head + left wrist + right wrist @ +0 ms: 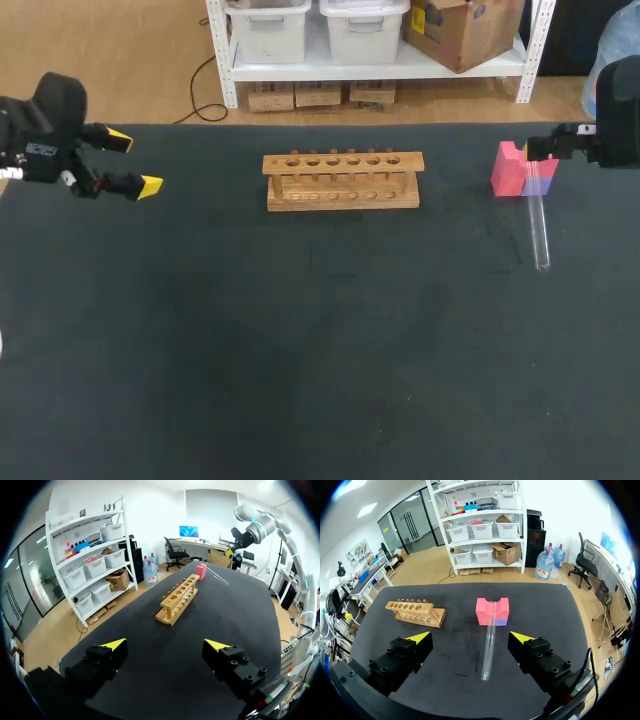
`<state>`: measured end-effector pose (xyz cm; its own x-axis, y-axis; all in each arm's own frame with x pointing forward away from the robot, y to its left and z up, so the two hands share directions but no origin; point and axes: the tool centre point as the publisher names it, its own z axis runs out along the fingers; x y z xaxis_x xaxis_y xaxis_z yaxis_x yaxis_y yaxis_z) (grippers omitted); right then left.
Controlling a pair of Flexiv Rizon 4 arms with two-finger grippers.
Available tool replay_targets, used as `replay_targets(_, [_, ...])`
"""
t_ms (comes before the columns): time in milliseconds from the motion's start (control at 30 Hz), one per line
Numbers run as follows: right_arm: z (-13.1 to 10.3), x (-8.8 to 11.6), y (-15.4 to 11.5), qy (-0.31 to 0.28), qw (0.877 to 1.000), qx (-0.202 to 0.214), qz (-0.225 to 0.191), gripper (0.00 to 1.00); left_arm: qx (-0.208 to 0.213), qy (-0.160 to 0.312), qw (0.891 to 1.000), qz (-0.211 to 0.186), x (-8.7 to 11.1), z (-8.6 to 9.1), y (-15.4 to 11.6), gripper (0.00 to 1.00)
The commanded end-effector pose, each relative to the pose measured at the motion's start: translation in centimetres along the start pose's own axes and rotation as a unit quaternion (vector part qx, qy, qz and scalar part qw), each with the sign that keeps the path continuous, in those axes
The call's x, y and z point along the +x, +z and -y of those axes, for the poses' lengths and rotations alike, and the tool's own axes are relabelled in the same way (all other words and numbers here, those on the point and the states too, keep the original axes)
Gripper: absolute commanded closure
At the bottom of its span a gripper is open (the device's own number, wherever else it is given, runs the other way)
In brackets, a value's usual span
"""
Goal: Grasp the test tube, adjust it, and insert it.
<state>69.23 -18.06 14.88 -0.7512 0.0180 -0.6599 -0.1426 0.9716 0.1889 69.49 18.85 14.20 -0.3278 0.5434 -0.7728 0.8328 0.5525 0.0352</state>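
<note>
The test tube [488,640] lies on the table [320,350] with one end resting on the pink block [492,611]. Your right gripper [470,637] hangs near the block, jaws spread wide. The left gripper [166,644], far from the block, has its jaws spread too. The tube looks light, slippery and breakable, so pinch its middle gently.

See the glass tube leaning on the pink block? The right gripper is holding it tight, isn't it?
No. The glass tube leans on the pink block, but the right gripper is open and not touching it; the tube only lies between its spread tips. The right wrist view shows this.
</note>
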Motion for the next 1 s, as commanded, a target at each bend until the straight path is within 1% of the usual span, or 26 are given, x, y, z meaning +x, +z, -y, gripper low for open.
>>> replay_targets(33, [0.2, -0.1, 0.1, -0.001, 1.000, -0.005, -0.001, 0.00, 0.013, 0.009, 1.000, 0.016, 0.5, -0.6, 1.0, 0.00])
replay_targets(167, [0.2, -0.1, 0.1, -0.001, 1.000, -0.005, -0.001, 0.00, 0.023, 0.029, 0.999, 0.024, 0.7, -0.9, 1.6, 0.00])
replay_targets(267, [0.2, -0.1, 0.1, -0.001, 1.000, -0.005, -0.001, 0.00, 0.025, 0.054, 0.998, 0.016, 0.8, -0.9, 2.4, 0.00])
replay_targets(333, [0.2, -0.1, 0.1, -0.001, 1.000, -0.005, -0.001, 0.00, 0.028, 0.062, 0.998, 0.015, 0.7, -1.0, 2.7, 0.00])
replay_targets(400, [0.2, -0.1, 0.1, -0.001, 1.000, -0.005, -0.001, 0.00, 0.036, 0.075, 0.996, 0.018, 0.7, -1.0, 2.8, 0.00])
replay_targets(500, [0.2, -0.1, 0.1, -0.001, 1.000, -0.005, -0.001, 0.00, 0.035, 0.087, 0.995, 0.013, 0.6, -1.0, 2.8, 0.00])
replay_targets(633, [0.2, -0.1, 0.1, -0.001, 1.000, -0.005, -0.001, 0.00, 0.037, 0.088, 0.995, 0.009, 0.7, -1.1, 2.7, 0.00])
replay_targets(700, [0.2, -0.1, 0.1, -0.001, 1.000, -0.005, -0.001, 0.00, 0.030, 0.083, 0.996, 0.005, 0.8, -1.1, 2.7, 0.00])
replay_targets(767, [0.2, -0.1, 0.1, -0.001, 1.000, -0.005, -0.001, 0.00, 0.026, 0.080, 0.996, 0.009, 0.8, -1.1, 2.6, 0.00])
replay_targets(800, [0.2, -0.1, 0.1, -0.001, 1.000, -0.005, -0.001, 0.00, 0.022, 0.071, 0.997, 0.012, 0.8, -1.1, 2.6, 0.00])
replay_targets(1000, [0.2, -0.1, 0.1, -0.001, 1.000, -0.005, -0.001, 0.00, 0.022, 0.071, 0.997, 0.012, 0.8, -1.1, 2.6, 0.00])
